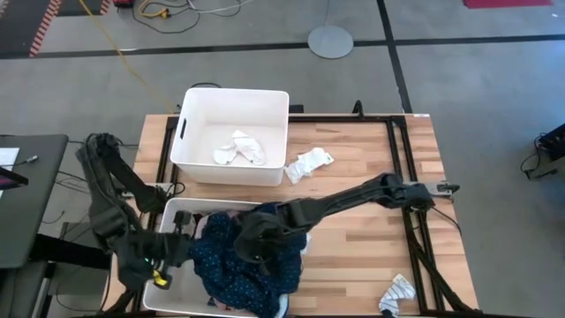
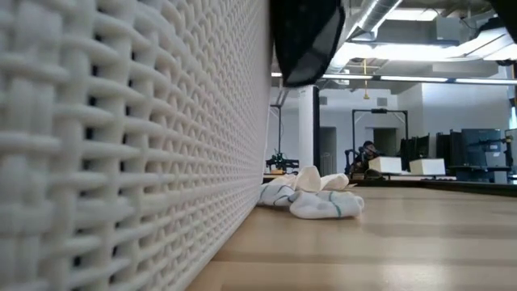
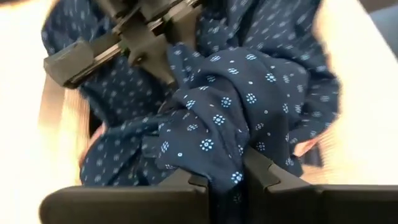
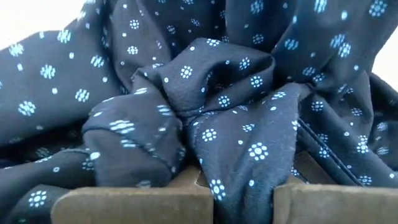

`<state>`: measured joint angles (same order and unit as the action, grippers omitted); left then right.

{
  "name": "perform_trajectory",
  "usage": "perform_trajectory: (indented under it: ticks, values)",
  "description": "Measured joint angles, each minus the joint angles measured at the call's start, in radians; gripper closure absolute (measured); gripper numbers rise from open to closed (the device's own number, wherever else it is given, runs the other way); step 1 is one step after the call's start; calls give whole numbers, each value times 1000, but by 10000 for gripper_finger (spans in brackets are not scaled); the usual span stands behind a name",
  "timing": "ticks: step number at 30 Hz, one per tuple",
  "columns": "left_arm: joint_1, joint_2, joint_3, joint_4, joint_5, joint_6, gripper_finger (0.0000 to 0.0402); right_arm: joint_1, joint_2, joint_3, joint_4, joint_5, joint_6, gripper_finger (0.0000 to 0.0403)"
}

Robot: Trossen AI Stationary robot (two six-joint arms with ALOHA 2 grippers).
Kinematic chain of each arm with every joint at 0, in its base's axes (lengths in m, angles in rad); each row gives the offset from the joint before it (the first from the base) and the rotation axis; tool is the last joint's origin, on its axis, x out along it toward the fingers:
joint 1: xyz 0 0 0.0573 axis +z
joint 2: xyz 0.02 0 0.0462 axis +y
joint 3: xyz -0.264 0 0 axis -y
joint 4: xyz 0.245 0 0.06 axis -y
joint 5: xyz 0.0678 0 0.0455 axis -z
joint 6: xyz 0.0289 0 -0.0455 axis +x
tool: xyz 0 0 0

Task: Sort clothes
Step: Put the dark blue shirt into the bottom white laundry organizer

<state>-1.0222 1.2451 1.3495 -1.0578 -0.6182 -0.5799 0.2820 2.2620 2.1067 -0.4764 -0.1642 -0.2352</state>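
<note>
Where both hands pinch it, navy dotted piece [image 1: 234,256] bunches (deep folds).

A robotics lab or test workshop inside a large open industrial hall. Butcher-block wooden surface [image 1: 353,168] on a black metal frame [image 1: 408,177], standing on grey carpet tiles marked with black tape lines [image 1: 265,49]. Yellow cable [image 1: 119,49] trailing across the floor, red-and-white hazard striping [image 1: 46,26] at one corner, round grey stand base [image 1: 331,41] beyond the surface. Dark desk [image 1: 31,199] alongside with papers and a pen. Farther off, in the low view: exposed ceiling with strip lights [image 2: 380,12] and ducting, white columns [image 2: 306,129], more workbenches with monitors [image 2: 472,149] and boxes, a seated person [image 2: 365,153].
</note>
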Motion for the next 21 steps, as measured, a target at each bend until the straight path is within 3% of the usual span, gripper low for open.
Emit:
perform_trajectory:
  ticks: [5,15,21]
  values:
    - [17,40,-82,7,2,-69,315,-11,70,1,49,-62,3,362]
    - [83,96,-147,29,59,-124,179,-39,159,3,134,-177,66,362]
    - [103,101,-141,21,77,-121,146,-43,162,2,150,-205,70,359]
